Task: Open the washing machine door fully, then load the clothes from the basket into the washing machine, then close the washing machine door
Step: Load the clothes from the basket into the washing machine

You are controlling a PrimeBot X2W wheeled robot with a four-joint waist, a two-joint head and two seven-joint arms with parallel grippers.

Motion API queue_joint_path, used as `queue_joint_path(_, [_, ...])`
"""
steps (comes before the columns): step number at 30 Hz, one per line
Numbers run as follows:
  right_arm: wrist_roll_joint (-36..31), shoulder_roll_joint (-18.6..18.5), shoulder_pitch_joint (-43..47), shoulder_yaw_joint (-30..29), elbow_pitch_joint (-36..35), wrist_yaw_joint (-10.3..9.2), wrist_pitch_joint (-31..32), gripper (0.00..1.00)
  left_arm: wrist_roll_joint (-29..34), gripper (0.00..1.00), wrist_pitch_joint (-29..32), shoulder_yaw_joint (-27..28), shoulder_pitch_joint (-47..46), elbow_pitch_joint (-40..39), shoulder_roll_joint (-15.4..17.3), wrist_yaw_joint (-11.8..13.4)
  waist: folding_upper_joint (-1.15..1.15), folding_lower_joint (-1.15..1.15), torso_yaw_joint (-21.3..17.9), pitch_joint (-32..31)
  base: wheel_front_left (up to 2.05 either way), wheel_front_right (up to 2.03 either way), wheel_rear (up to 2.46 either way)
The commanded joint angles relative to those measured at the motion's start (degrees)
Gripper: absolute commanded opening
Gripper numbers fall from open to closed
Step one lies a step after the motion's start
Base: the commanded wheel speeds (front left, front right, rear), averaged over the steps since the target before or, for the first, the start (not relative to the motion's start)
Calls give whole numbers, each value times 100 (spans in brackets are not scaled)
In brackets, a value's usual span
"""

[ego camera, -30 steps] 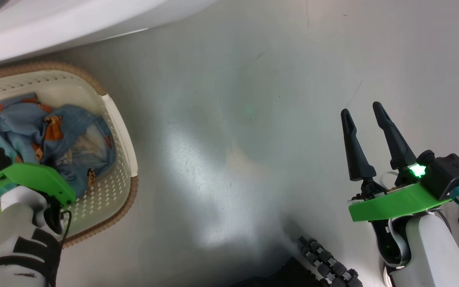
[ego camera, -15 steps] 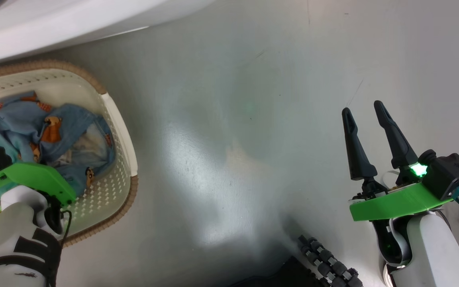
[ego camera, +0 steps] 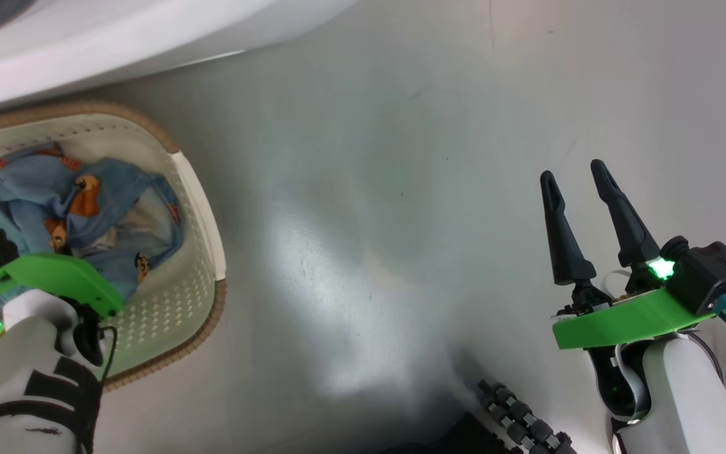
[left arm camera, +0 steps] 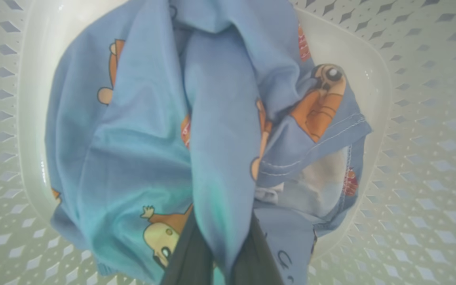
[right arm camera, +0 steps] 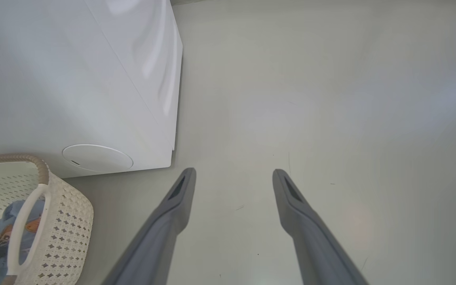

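Clothes (left arm camera: 212,130) in the basket (ego camera: 202,208): my left jaws pinch one thin fold, right jaws wide, empty; fold may slip when I lift

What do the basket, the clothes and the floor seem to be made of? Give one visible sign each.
The basket: probably moulded plastic, cream, smooth; regular punched holes, woven-look brown rim. The clothes: thin soft fabric, perhaps cotton; loose folds, stitched hem. The floor: hard, smooth grey coating, semi-gloss; it mirrors light.

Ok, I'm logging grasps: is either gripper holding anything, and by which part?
The left gripper pinches a fold of the clothes in the basket; the right gripper is open, empty.
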Motion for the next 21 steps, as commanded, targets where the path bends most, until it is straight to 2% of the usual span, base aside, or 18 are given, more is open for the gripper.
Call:
queue_joint_path(1, [17,-78,77,103,-71,8,-27,100,-63,0,-115,115,336,-11,89,-43,0,0,66,-119,0,0,0])
queue_joint_path(15, [3,-169,172,59,-6,8,-27,100,-262,0,-542,219,794,-45,-194,-483,0,0,432,-939,0,0,0])
queue_joint_path(21, [-3,-189,353,-3,57,8,-27,100,-245,0,-583,328,1208,-422,-306,-623,0,0,609,-1512,0,0,0])
